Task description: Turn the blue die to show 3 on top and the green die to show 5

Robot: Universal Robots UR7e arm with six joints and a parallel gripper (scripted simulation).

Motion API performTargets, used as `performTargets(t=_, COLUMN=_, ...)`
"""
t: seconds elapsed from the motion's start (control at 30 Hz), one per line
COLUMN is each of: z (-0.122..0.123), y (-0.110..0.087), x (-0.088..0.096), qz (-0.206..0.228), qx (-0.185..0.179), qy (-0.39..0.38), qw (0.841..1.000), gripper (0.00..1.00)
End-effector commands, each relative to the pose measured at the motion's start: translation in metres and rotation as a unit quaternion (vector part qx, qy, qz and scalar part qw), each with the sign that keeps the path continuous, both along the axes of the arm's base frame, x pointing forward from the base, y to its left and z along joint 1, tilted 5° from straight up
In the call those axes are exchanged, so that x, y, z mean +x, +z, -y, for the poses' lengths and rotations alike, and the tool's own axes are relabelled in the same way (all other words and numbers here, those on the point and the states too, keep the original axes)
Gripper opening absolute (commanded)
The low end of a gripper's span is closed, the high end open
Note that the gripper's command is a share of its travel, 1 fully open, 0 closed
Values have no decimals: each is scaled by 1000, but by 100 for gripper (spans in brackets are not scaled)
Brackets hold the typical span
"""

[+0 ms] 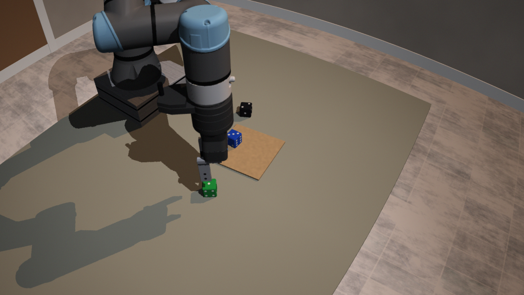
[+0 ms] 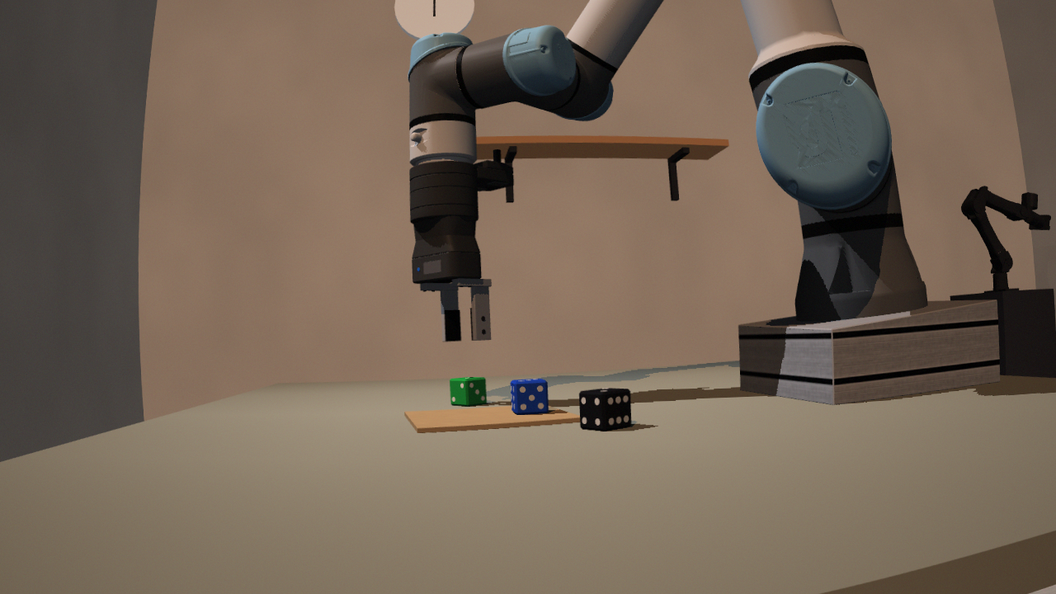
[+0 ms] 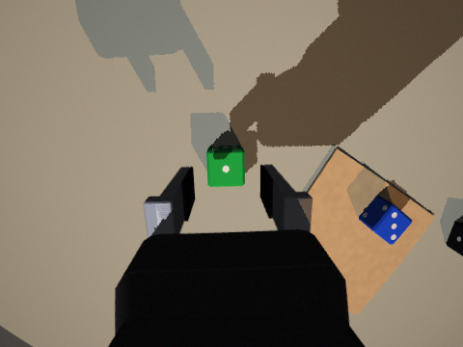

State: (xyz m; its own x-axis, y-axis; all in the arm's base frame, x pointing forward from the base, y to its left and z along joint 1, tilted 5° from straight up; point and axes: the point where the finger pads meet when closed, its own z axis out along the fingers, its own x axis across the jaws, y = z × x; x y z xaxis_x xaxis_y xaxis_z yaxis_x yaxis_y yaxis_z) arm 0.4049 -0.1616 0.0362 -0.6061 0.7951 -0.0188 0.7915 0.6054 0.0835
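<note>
In the wrist view, the open gripper (image 1: 210, 175) (image 2: 466, 338) (image 3: 227, 182) has its jaws spread wide with nothing held between them, and the green die (image 1: 209, 188) (image 2: 468, 391) (image 3: 226, 169) appears centred between the fingertips. The exterior view shows the fingers pointing down, above the dice and apart from them. The green die rests off the mat (image 1: 256, 157) (image 2: 472, 421) (image 3: 357, 270), directly on the table (image 1: 329, 146) (image 2: 516, 502) (image 3: 48, 145), with 1 on top; the face showing 4 is visible on its side in the top view. The blue die (image 1: 234, 138) (image 2: 529, 396) (image 3: 386, 220) sits on the mat near one corner, 3 on top, as its task asks. Just beyond that corner, the black die (image 1: 245, 109) (image 2: 605, 410) (image 3: 456, 237) stands on the table, apart from the mat, showing 2 on top. The mat lies flat, and all three dice are separate from one another
</note>
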Motion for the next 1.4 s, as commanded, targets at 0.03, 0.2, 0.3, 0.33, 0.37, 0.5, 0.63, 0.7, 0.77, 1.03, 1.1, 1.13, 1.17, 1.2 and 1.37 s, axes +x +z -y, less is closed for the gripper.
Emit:
performTargets(t=0.03, z=0, y=-5, x=1, qz=1, qx=0, qy=0, qw=1000, gripper=87)
performTargets(t=0.2, z=0, y=-13, x=2, qz=1, qx=0, qy=0, qw=1000, gripper=87)
performTargets(t=0.3, z=0, y=-18, x=2, qz=1, qx=0, qy=0, qw=1000, gripper=87)
performTargets(t=0.33, z=-1, y=-19, x=2, qz=1, qx=0, qy=0, qw=1000, gripper=87)
performTargets(t=0.37, z=-1, y=-20, x=2, qz=1, qx=0, qy=0, qw=1000, gripper=87)
performTargets(t=0.5, z=-1, y=-24, x=3, qz=1, qx=0, qy=0, qw=1000, gripper=87)
performTargets(t=0.63, z=-1, y=-27, x=3, qz=1, qx=0, qy=0, qw=1000, gripper=87)
performTargets(t=0.7, z=-1, y=-29, x=3, qz=1, qx=0, qy=0, qw=1000, gripper=87)
performTargets(t=0.77, z=-1, y=-30, x=3, qz=1, qx=0, qy=0, qw=1000, gripper=87)
performTargets(t=1.03, z=-1, y=-33, x=3, qz=1, qx=0, qy=0, qw=1000, gripper=87)
performTargets(t=1.1, z=-1, y=-33, x=3, qz=1, qx=0, qy=0, qw=1000, gripper=87)
performTargets(t=1.13, z=-1, y=-33, x=3, qz=1, qx=0, qy=0, qw=1000, gripper=87)
performTargets(t=1.17, z=-1, y=-33, x=3, qz=1, qx=0, qy=0, qw=1000, gripper=87)
performTargets(t=1.2, z=-1, y=-33, x=3, qz=1, qx=0, qy=0, qw=1000, gripper=87)
performTargets(t=1.37, z=-1, y=-33, x=3, qz=1, qx=0, qy=0, qw=1000, gripper=87)
